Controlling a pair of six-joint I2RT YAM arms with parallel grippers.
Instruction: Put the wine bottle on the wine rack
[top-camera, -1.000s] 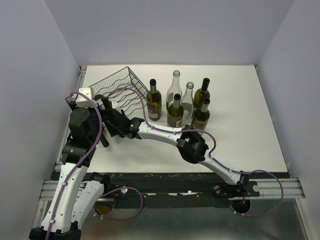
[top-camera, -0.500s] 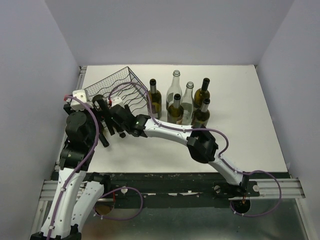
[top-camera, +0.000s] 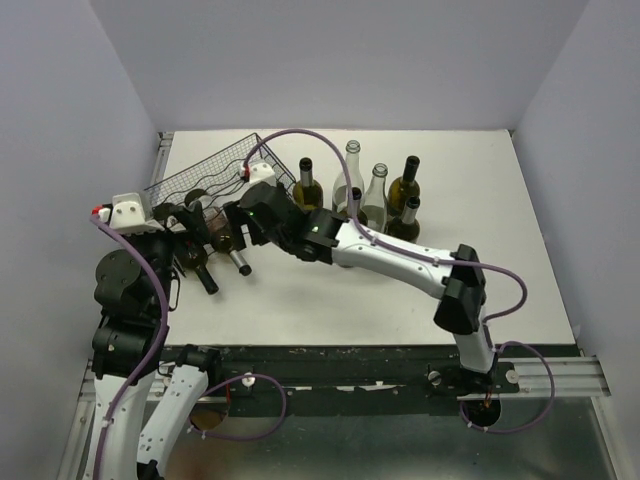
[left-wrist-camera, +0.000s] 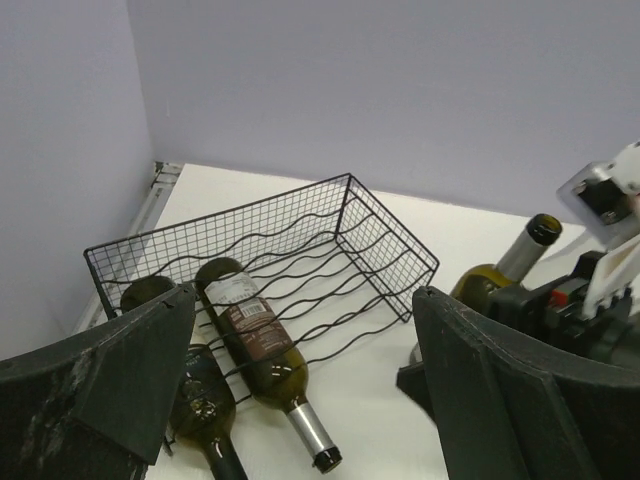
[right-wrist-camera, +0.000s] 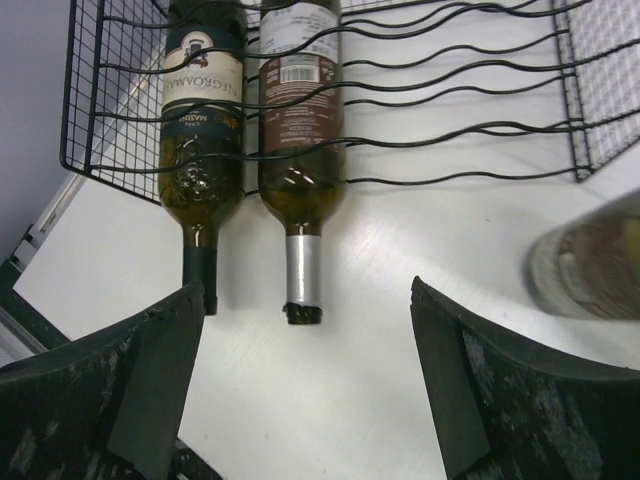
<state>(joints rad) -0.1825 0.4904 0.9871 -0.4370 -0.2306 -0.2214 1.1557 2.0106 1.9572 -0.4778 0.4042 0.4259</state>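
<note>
Top external: mounted high at the 6 o'clock edge of the table (top-camera: 500, 260), looking steeply down over all of it; wine rack (top-camera: 212, 172) at 10 o'clock. Left wrist: raised, oblique, near the rack. Right wrist: close overhead, facing down. All three views share the rack's two lying wine bottles (right-wrist-camera: 300, 130).

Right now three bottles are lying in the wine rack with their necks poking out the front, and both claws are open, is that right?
Not quite. Only two bottles lie in the wine rack, not three: the black-necked bottle and the silver-necked bottle, as the right wrist view shows. Their necks do poke out the front, and the left claw and right claw are both open.
</note>
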